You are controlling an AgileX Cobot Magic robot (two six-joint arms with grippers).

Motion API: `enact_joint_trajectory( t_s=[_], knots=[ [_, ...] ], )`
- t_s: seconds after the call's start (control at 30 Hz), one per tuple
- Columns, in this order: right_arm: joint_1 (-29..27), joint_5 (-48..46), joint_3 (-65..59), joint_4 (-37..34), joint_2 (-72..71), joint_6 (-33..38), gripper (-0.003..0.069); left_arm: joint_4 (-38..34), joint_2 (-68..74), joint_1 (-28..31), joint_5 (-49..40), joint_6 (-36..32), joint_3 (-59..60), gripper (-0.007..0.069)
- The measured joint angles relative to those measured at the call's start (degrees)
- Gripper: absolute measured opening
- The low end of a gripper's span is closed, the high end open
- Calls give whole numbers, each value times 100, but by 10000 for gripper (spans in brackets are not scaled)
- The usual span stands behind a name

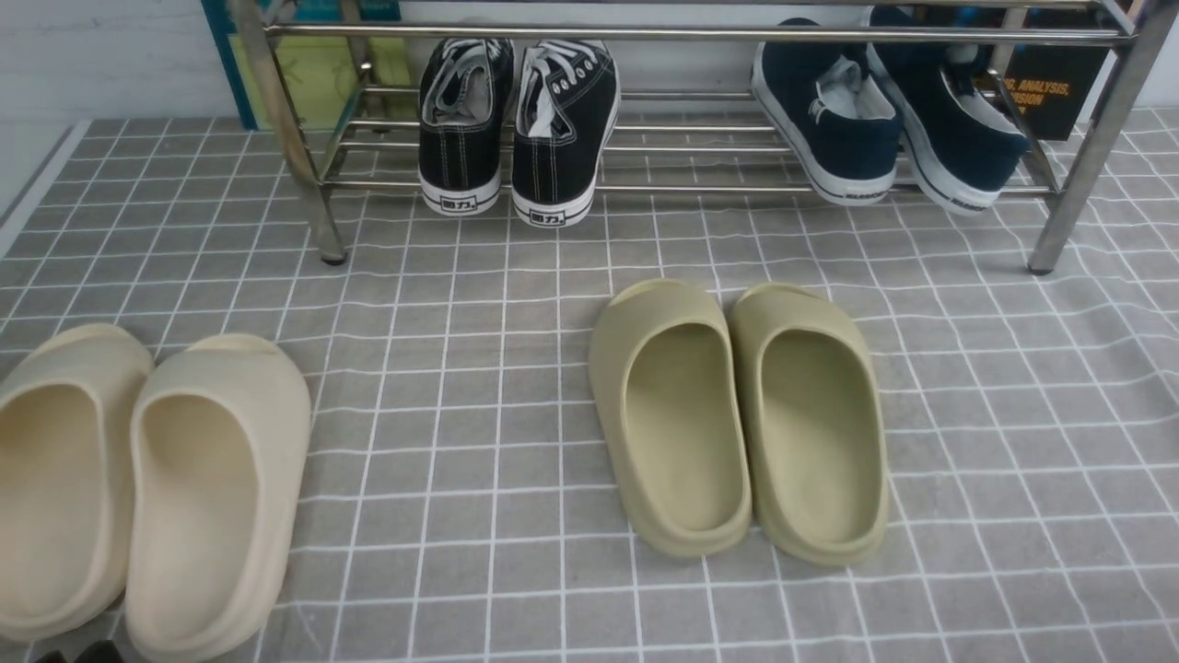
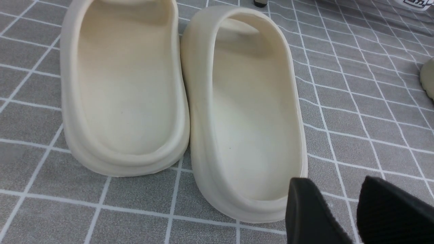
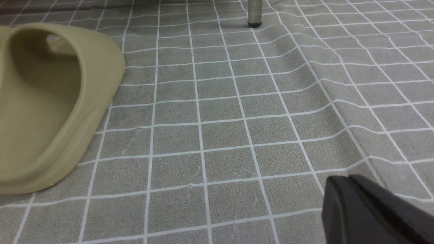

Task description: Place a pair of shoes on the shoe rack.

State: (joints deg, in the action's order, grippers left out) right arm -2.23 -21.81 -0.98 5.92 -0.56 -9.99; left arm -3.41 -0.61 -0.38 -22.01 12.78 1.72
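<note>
The pair of shoes, two navy-blue slip-ons with white soles, rests tilted on the lower bars at the right end of the steel shoe rack. Neither gripper is near them. In the left wrist view my left gripper stands open with nothing between its black fingers, just beside the heel of a cream slide. In the right wrist view my right gripper is shut on nothing, low over the grey checked cloth. Neither arm shows clearly in the front view.
Two black lace-up sneakers sit on the rack's left half. A pair of olive slides lies mid-floor, and a pair of cream slides lies at the near left. A rack leg stands ahead of the right gripper. The cloth is wrinkled at the right.
</note>
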Motion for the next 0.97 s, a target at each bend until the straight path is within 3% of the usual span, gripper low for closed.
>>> enact_joint_trajectory(
  t_s=[0.97],
  knots=[
    [0,0,0,-4,0,0,35,0,0,0,0,0,0,238]
  ],
)
